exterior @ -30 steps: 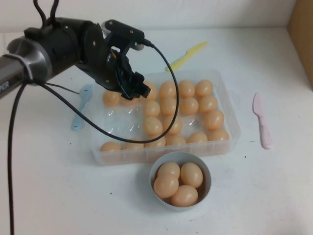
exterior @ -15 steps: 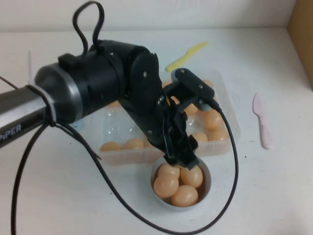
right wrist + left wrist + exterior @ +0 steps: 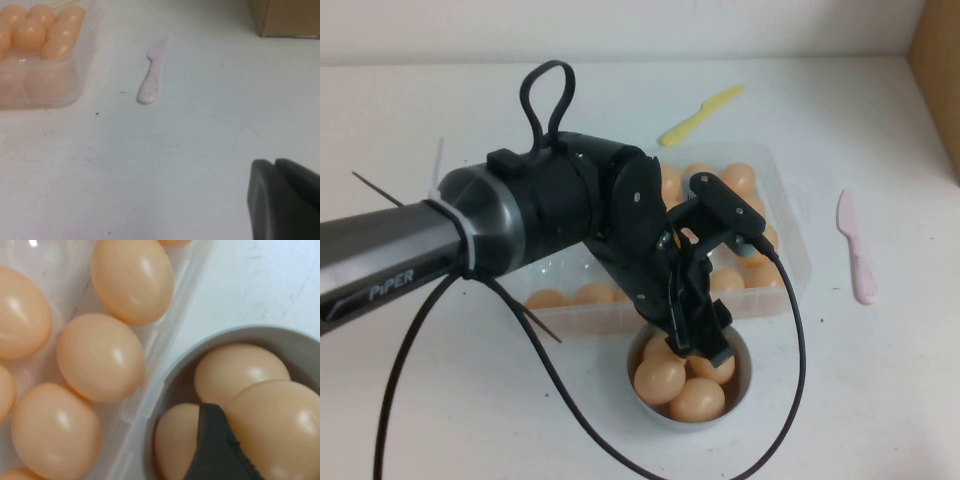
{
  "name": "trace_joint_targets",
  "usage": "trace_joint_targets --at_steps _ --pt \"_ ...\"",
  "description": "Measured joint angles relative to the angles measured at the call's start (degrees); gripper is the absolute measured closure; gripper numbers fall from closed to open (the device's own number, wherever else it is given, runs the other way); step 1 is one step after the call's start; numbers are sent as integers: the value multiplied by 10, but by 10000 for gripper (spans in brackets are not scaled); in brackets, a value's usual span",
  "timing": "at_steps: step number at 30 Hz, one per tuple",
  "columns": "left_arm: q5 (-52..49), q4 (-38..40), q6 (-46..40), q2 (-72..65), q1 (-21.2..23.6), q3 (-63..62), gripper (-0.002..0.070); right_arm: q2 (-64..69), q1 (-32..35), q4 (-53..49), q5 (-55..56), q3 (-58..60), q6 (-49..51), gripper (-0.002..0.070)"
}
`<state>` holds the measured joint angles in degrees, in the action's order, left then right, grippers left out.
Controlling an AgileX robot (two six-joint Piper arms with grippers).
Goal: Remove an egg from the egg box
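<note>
Left end effector over bowl, smooth peach egg, right end effector parked

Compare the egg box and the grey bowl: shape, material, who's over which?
The egg box is a clear, shallow rectangular tray; the bowl is round, opaque grey. The box seats eggs in cups; the bowl's eggs lie piled. The left tool is down in the bowl, not the box. The right tool is off over bare table. Both hold peach eggs.

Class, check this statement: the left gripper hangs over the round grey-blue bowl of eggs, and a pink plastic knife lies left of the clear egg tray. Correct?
Not quite. The high view shows the pink plastic knife right of the clear plastic egg tray. The left gripper is indeed over the round grey-blue bowl; the right gripper is parked aside.
</note>
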<state>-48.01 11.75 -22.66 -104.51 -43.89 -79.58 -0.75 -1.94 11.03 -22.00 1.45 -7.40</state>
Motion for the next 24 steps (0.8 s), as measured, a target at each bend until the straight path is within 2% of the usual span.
trace_joint_targets --at_steps 5,8,10,17,20,22,24 --pt "16 0 0 -10 0 0 297 0 0 0 0 0 0 694" --pt "22 0 0 -10 0 0 207 0 0 0 0 0 0 694" --pt "22 0 0 -10 0 0 175 0 0 0 0 0 0 694" --pt "27 -3 0 20 0 2 152 0 0 0 0 0 0 694" --pt "40 -8 0 59 0 5 180 0 0 0 0 0 0 694" --pt "65 -10 0 91 0 22 237 0 0 0 0 0 0 694" --pt "111 -10 0 134 0 61 342 0 0 0 0 0 0 694"
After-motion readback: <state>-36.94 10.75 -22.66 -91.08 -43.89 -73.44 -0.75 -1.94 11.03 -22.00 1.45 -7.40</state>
